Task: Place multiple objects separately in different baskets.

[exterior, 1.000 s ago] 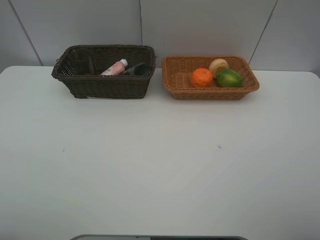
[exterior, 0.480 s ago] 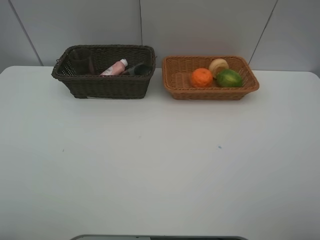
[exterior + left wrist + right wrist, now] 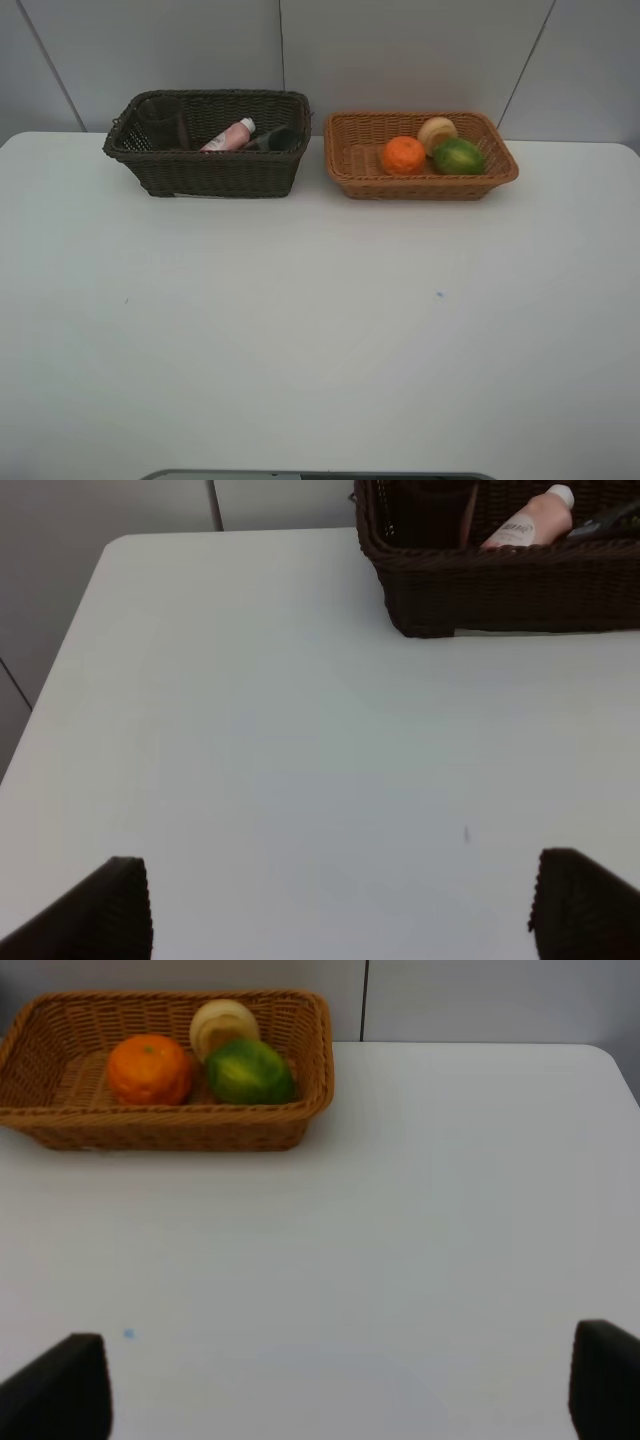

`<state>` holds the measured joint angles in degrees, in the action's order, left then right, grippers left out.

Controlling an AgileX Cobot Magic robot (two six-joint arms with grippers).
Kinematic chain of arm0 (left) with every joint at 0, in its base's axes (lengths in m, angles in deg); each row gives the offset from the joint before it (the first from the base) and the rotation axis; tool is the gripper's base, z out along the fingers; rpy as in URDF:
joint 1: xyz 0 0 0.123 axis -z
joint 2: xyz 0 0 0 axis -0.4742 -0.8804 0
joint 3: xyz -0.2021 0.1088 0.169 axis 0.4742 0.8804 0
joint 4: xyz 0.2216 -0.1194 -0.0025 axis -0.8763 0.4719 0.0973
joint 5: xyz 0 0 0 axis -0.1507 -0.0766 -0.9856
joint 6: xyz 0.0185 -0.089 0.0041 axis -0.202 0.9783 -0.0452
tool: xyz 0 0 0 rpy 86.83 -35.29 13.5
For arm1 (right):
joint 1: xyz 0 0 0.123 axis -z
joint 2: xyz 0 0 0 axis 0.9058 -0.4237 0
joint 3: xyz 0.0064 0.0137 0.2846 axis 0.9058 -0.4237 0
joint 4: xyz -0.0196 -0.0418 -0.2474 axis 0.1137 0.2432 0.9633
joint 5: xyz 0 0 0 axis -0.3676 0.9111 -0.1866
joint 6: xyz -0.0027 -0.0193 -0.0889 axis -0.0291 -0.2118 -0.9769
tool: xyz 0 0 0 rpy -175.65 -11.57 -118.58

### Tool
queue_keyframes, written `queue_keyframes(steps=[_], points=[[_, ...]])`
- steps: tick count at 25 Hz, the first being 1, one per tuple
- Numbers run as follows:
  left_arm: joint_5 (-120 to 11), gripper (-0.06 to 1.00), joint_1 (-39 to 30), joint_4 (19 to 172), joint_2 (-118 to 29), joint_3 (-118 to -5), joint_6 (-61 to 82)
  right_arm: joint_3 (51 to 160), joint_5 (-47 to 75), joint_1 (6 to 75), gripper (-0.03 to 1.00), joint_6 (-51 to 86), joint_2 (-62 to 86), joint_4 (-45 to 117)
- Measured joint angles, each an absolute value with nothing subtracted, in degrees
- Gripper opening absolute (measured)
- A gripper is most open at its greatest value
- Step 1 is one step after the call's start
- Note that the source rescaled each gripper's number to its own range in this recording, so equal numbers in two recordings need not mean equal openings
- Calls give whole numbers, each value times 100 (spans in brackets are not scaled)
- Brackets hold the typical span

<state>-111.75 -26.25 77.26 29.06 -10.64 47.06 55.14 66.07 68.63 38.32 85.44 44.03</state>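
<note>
At the back left, the deep dark brown basket holds a pink white-capped bottle, a dark pump bottle and a translucent cup. Right of it, the light tan basket carries the orange, the green fruit and the pale peach-like fruit. My left gripper is open over bare table, well short of the dark basket. My right gripper is open too, far from the tan basket. Neither arm shows in the high view.
The white table runs up to a grey panelled wall behind the baskets. Its left corner and right corner show in the wrist views. A grey strip lies at the near edge.
</note>
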Motion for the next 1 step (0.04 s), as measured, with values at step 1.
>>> queue_keyframes(steps=[1], points=[[-11175, 98, -2625, 7726, 2906, -1064, 4712, 5514, 6607, 6863, 93, 3832, 8544, 4403]])
